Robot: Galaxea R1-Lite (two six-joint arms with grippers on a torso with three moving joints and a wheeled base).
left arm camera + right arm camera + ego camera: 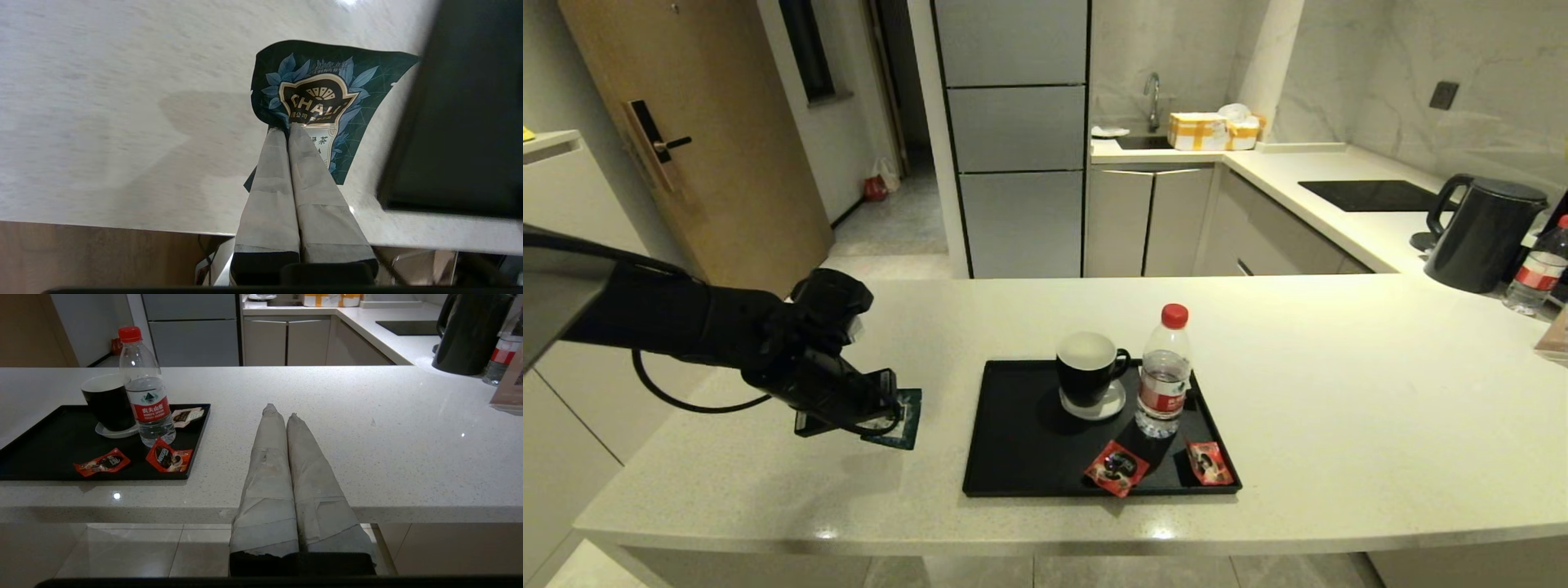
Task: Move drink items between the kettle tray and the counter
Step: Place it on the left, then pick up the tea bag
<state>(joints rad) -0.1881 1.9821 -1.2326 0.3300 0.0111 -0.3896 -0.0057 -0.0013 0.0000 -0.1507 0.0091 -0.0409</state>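
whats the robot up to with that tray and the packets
The left gripper is shut on a dark teal flat sachet, holding it over the pale speckled stone counter just left of the matte black tray. On the tray are a clear red-capped water bottle, a black mug and red sachets. The right gripper waits shut at the counter's near edge.

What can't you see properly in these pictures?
- Head view: the left end effector covers most of the dark teal tea sachet it pinches.
- Head view: the right arm is out of frame.
- Right wrist view: the clear red-capped water bottle hides part of a pale sachet on the flat black tray; its print is too small to read.
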